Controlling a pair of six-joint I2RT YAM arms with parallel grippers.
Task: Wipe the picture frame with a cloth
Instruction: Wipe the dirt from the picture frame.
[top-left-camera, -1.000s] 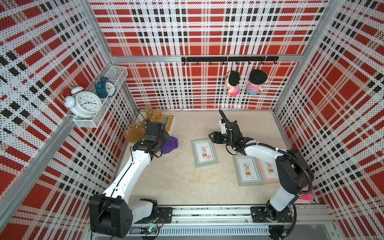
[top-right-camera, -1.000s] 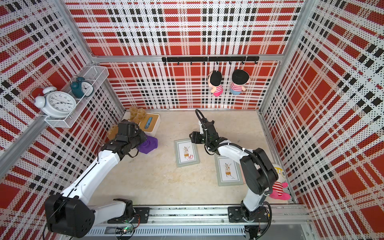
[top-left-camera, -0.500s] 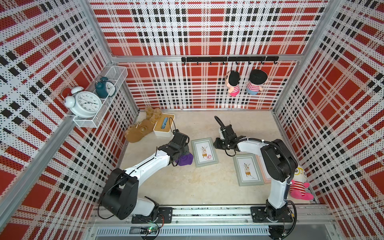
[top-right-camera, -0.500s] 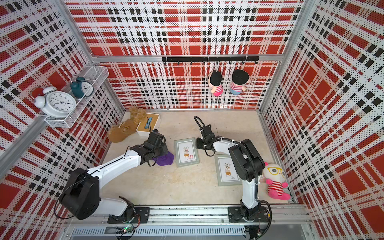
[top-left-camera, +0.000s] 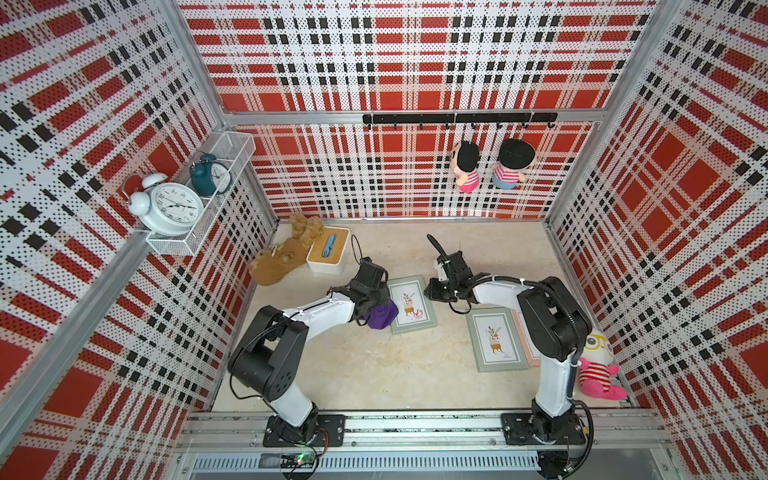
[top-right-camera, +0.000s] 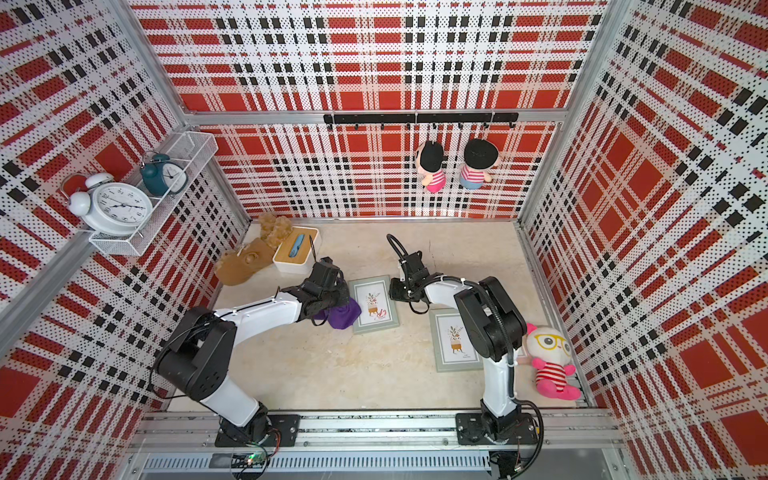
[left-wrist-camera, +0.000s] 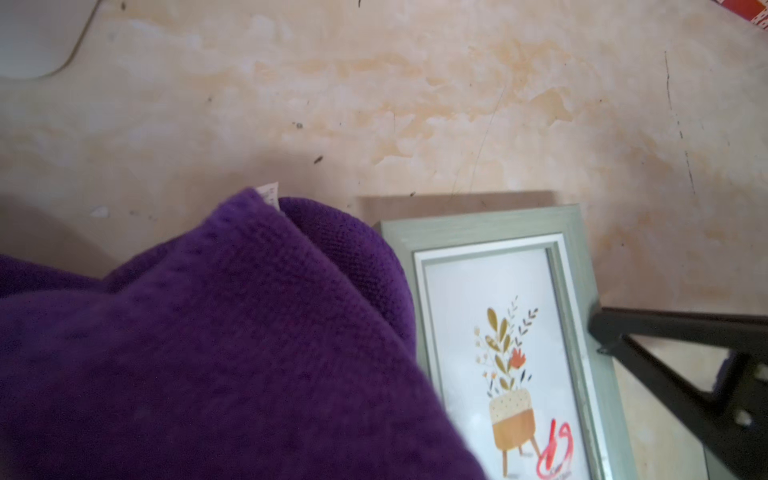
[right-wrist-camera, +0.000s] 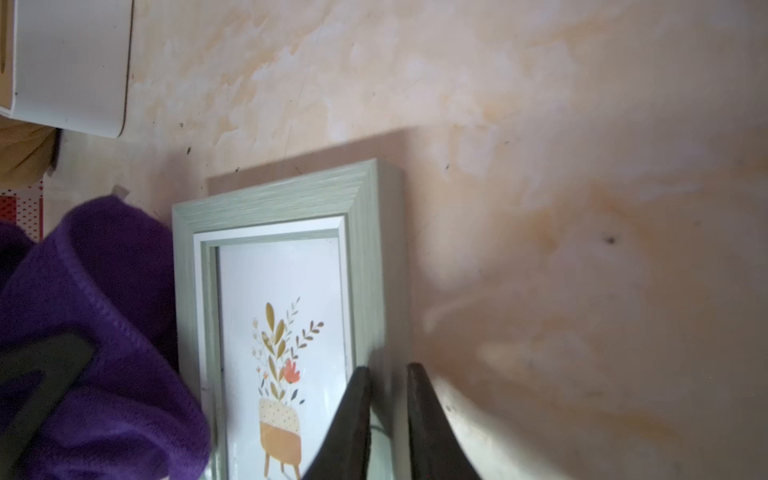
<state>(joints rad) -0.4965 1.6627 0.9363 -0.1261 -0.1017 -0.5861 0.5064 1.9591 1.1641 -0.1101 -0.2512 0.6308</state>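
Nearest me, a second green frame (top-left-camera: 496, 338) lies flat beside my right arm, out of play. Further out, the picture frame (top-left-camera: 411, 305) lies flat mid-table. My right gripper (right-wrist-camera: 388, 370) has its fingers pinching one side rail. My left gripper (top-left-camera: 374, 302) is clamped on the bunched cloth (top-left-camera: 381, 319), which sits at the frame's opposite edge, touching or just over it; I cannot tell which.

My worries are these. The pinch catches only a thin rail, so a hard swipe could twist the frame loose or tip it. Loose folds could also snag the rim and drag the frame.

A second ago the cloth was back by the white box (top-left-camera: 328, 249), and the right fingers stood wider, off the frame.
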